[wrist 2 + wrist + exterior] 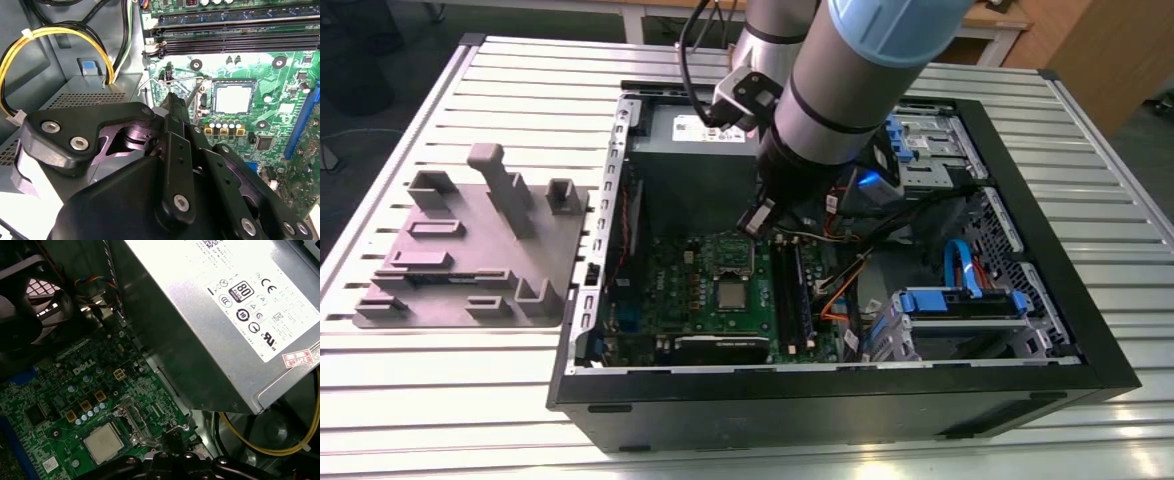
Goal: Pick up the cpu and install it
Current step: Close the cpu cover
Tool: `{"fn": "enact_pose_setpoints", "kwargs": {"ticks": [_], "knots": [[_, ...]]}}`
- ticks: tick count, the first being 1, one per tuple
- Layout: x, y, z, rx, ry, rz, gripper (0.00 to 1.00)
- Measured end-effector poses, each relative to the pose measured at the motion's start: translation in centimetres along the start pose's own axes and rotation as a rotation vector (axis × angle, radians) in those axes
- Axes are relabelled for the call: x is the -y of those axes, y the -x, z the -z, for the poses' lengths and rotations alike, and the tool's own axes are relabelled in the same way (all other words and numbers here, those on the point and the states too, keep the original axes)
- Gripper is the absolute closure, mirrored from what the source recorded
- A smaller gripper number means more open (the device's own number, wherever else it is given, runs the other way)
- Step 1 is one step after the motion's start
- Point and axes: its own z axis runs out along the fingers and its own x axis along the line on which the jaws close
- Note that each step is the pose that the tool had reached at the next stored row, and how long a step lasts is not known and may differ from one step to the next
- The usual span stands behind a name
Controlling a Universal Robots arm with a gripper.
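Two black fingers make up my jaws. They stand pressed together with nothing pinched between them, their tip low over the green motherboard inside the open computer case. Just beside that tip runs the thin wire lever of the socket; I cannot tell whether I touch it. The cpu lies flat in the socket with its pale silvery top facing up, near my jaws but apart from them.

Past the socket lie the long black memory slots, side by side across the board. A large grey power supply with a white label rises beside the board, and yellow cables curve out from below it. A black fan sits at the board's far edge.

In the exterior view my arm reaches down into the case from above. Blue drive trays fill the part of the case toward the exterior view's right. The case lies on its side, open face up, on a table of pale ribbed metal slats that run across its whole width. On the exterior view's left, just beside the case, a flat grey plate with upright blocks rests on the same slats. Beyond the table there is dark floor on one side and wood-coloured furniture on the other.
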Motion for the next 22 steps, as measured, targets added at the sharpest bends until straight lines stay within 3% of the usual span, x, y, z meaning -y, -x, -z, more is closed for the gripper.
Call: {"fn": "enact_pose_setpoints", "kwargs": {"ticks": [22], "knots": [[0.2, -0.49, 0.05, -0.0003, -0.0002, 0.0, 0.89]]}}
